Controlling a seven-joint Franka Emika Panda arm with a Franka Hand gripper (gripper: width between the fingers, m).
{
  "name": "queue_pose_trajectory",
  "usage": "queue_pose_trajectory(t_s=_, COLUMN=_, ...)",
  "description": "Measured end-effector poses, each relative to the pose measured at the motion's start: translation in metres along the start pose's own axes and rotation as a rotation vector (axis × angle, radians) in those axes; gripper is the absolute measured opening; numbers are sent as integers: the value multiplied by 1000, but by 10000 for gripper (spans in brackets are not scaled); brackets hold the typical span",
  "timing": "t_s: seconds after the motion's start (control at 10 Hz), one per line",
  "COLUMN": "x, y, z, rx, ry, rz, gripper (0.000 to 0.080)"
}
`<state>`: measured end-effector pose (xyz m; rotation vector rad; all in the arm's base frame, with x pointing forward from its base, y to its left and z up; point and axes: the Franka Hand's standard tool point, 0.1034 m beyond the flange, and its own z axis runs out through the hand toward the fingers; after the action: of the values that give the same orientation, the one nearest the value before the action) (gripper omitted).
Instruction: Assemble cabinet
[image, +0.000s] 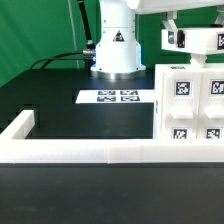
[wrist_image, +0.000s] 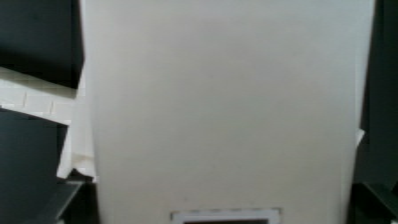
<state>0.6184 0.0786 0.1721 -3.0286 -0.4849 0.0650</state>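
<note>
The cabinet's large white box body (image: 190, 100) stands at the exterior view's right against the border rail, with several square tags on its face. My gripper (image: 188, 20) is above it, shut on a smaller white cabinet block (image: 198, 40) with one tag, held a little above the body's top. In the wrist view this white block (wrist_image: 214, 100) fills nearly the whole picture, and a tag's edge shows at its end. My gripper (wrist_image: 214, 205) straddles it. Only dark finger shapes (wrist_image: 50, 205) show at its sides.
The long low white border rail (image: 80, 152) runs across the front and turns back at the exterior view's left (image: 22, 125). The marker board (image: 118, 97) lies flat on the black table before the robot base (image: 115, 50). A green backdrop stands behind.
</note>
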Motion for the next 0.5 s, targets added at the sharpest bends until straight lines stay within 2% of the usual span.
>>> queue_pose_trajectory(t_s=0.5, x=0, y=-6, z=5, rx=0, ry=-7, rz=-14, gripper=560)
